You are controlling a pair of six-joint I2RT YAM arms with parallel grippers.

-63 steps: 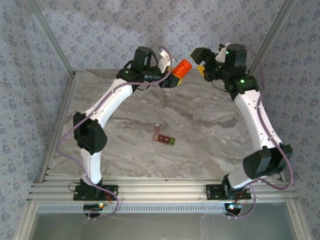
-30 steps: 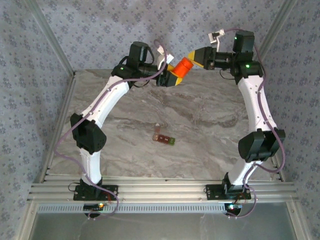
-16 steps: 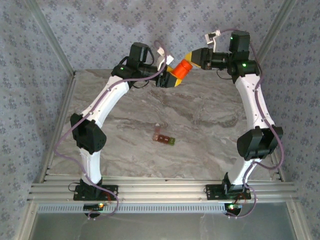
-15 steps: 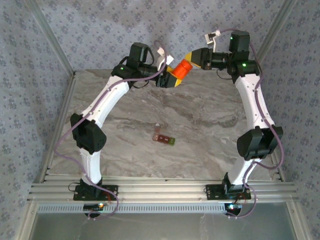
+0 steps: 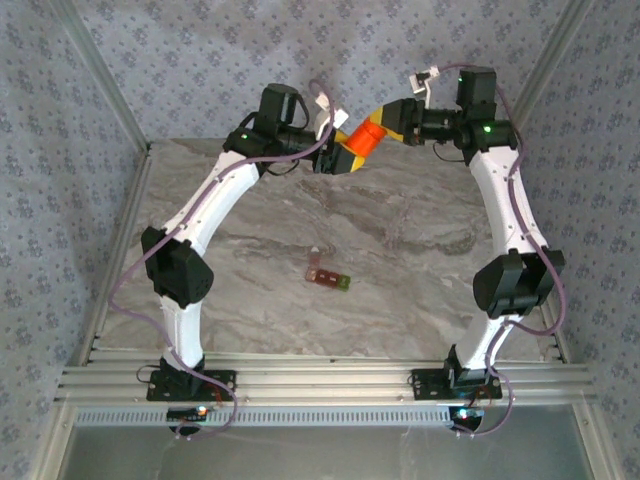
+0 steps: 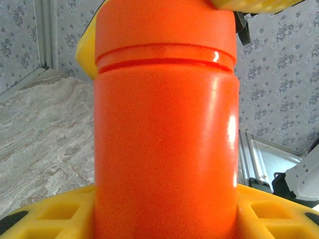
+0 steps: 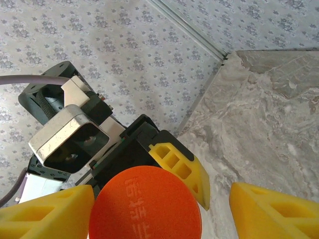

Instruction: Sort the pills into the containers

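An orange bottle [image 5: 364,137] with an orange cap [image 7: 144,206] hangs in the air over the table's far edge, and my left gripper [image 5: 348,152] is shut on its body [image 6: 164,139]. My right gripper [image 5: 386,116] meets it from the right and stands open around the cap. One of its fingers [image 7: 47,214] touches the cap's side, while the other finger [image 7: 274,211] is well clear of it. The containers [image 5: 328,276], a small red-brown strip with a green end, lie flat at mid-table. The pills are out of view.
Patterned walls with metal corner posts [image 5: 110,90] close in the marble table [image 5: 420,290] at the back and sides. Both arm bases sit on the aluminium rails [image 5: 320,385] at the near edge.
The right gripper swung in from the right and slid over the bottle's cap, with its jaws narrowing a little. The left gripper and the bottle have moved up and over a little.
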